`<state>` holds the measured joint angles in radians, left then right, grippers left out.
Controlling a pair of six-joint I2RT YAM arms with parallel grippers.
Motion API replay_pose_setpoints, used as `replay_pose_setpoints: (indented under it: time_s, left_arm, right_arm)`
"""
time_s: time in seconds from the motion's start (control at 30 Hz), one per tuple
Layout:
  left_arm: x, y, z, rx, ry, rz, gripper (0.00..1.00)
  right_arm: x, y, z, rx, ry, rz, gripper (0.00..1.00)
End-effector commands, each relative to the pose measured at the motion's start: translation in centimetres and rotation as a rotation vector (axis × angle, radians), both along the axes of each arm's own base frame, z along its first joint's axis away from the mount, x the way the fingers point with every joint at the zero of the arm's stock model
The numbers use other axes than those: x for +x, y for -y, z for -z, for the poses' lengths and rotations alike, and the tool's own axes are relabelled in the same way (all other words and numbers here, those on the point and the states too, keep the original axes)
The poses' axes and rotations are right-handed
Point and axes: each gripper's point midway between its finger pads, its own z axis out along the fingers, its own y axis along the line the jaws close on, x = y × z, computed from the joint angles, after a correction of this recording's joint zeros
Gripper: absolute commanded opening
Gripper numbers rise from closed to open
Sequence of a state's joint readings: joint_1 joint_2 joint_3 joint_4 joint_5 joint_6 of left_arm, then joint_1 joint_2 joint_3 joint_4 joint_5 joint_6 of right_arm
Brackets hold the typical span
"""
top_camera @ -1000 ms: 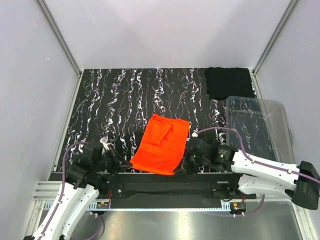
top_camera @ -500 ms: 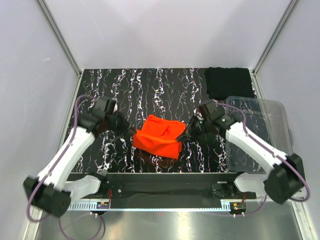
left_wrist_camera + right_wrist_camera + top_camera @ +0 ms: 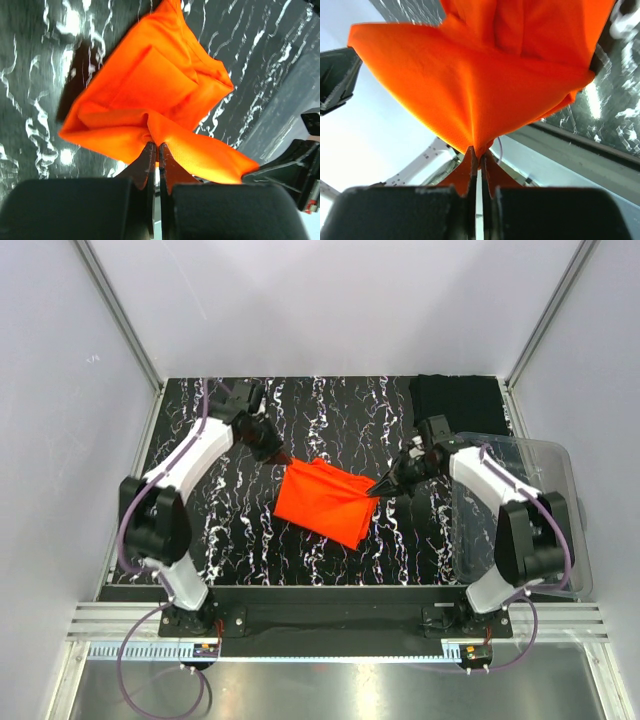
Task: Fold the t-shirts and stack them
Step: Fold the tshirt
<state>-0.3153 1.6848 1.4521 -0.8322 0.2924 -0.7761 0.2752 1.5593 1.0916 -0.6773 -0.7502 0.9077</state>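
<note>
While seemingly aloft, orange-red t-shirt [image 3: 325, 502] between left claw [image 3: 283, 457], right claw [image 3: 378, 490], both clenching it.

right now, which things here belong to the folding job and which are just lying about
Job:
- bright orange-red cloth t-shirt, pinched by the left hand and the right hand
- black cloth t-shirt, far right corner

Lying about:
- clear rectangular plastic bin, on the right side

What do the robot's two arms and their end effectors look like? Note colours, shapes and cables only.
The left arm and right arm have smooth white shells with black joints. A purple cable loops along each. The left end effector and right end effector are black, with two slim tapering fingers.
</note>
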Motion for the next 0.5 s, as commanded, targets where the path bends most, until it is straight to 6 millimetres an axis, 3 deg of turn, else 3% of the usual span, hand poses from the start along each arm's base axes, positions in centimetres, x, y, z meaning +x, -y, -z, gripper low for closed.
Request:
replay_pose_setpoints:
  time_s: [0.0, 0.17, 0.2, 0.23, 0.27, 0.3, 0.33, 0.37, 0.47]
  left_arm:
    - [4.1, 0.7, -1.3, -0.037, 0.093, 0.063, 0.00]
    - [9.4, 2.9, 1.5, -0.061, 0.107, 0.182, 0.02]
    - [10.2, 3.2, 1.8, -0.070, 0.111, 0.191, 0.04]
    - [12.2, 4.0, 0.5, -0.080, 0.172, 0.207, 0.16]
    - [13.3, 4.3, 2.7, -0.067, 0.156, 0.224, 0.23]
    - [14.1, 4.7, 3.1, -0.064, 0.176, 0.255, 0.27]
    - [15.4, 4.7, 2.1, -0.085, 0.212, 0.256, 0.32]
    - [15.8, 4.8, 2.0, -0.091, 0.223, 0.264, 0.41]
    - [15.7, 2.2, 0.4, 0.042, 0.316, 0.281, 0.49]
  right_arm:
    - [1.9, 1.2, -0.1, 0.047, 0.019, -0.018, 0.05]
    - [5.4, 2.8, 4.0, 0.002, -0.003, -0.017, 0.15]
    - [7.3, 3.2, 3.8, -0.014, 0.055, -0.028, 0.16]
    - [8.4, 3.8, 6.3, -0.067, 0.030, -0.027, 0.21]
    - [9.0, 4.3, 7.3, -0.085, 0.022, -0.033, 0.24]
    - [10.4, 5.4, 7.5, -0.109, 0.050, -0.043, 0.28]
    - [10.2, 6.2, 9.0, -0.155, 0.013, -0.057, 0.33]
    - [10.1, 6.8, 8.8, -0.190, 0.017, -0.066, 0.39]
    - [11.6, 9.0, 6.5, -0.350, 0.147, -0.064, 0.51]
